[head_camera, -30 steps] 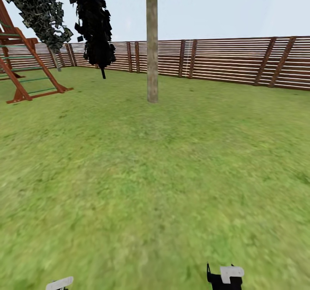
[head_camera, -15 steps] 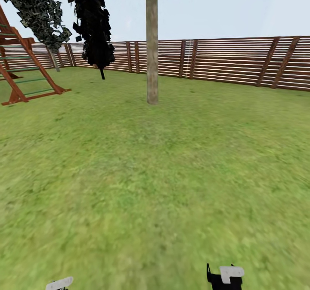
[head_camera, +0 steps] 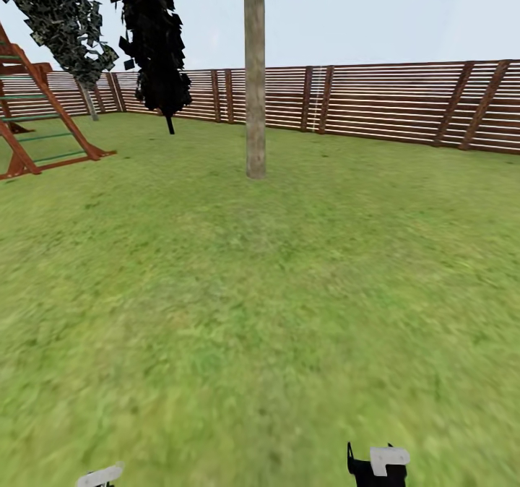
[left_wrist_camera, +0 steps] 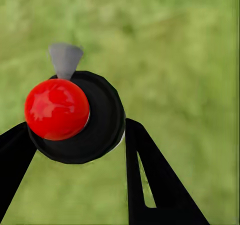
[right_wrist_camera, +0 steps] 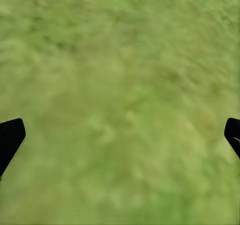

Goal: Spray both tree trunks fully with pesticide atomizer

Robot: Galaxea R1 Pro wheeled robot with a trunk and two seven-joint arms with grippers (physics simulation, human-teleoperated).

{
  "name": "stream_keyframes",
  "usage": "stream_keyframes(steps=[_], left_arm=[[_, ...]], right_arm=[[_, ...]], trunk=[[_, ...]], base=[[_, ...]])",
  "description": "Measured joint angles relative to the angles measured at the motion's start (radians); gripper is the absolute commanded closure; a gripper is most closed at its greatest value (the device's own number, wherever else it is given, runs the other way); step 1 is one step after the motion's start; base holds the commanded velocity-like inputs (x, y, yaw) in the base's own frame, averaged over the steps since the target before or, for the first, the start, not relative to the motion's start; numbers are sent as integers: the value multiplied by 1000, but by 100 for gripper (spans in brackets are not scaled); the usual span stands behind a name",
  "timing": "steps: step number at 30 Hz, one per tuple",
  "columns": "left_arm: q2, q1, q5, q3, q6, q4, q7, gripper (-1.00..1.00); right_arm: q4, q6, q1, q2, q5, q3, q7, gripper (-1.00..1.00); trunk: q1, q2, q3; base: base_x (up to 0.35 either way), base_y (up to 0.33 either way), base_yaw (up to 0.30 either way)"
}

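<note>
- While the base is out on open lawn [head_camera: 238,313], the step in hand looks like the approach to a tree: atomizer already picked up, spraying not begun; no pale specks on the trunk.
- Fence [head_camera: 404,100], brown horizontal slats, closes the garden at the back.
- Tree trunk [head_camera: 255,89], straight, bare, grey-tan, stands upright ahead, slightly left of centre in the head view, well apart from the robot; blocky foliage at the very top edge.
- Near-black conifer [head_camera: 152,46] and a leaning dark-leafed tree [head_camera: 61,21] stand left of it, nearer the fence; not targets by my reading.
- Red-brown climbing frame [head_camera: 43,122] with green rungs at far left.
- Right hand [right_wrist_camera: 120,135]: fingers spread wide, nothing between them, grass below. Head view shows just its black-and-white top [head_camera: 375,464] at the bottom edge.
- Left hand [left_wrist_camera: 75,150]: closed on the pesticide atomizer [left_wrist_camera: 75,117], black fingers touching the round black body either side; red ball top and grey nozzle face the camera.
- Head view gives only a pale sliver of the left hand [head_camera: 100,475], so the grip reads from the left wrist view alone; the trunk reads from the head view alone.
- Next move, my judgement: close in on the trunk, raise the left arm, aim the nozzle at the bark, spray all round; second tree after.
</note>
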Motion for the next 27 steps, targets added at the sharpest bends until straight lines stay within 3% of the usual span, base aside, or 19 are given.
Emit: stream_keyframes(steps=[27], left_arm=[[0, 0, 0, 0, 0, 0, 0, 100]], right_arm=[[0, 0, 0, 2, -1, 0, 0, -100]], trunk=[[0, 0, 2]], base=[[338, 0, -18]])
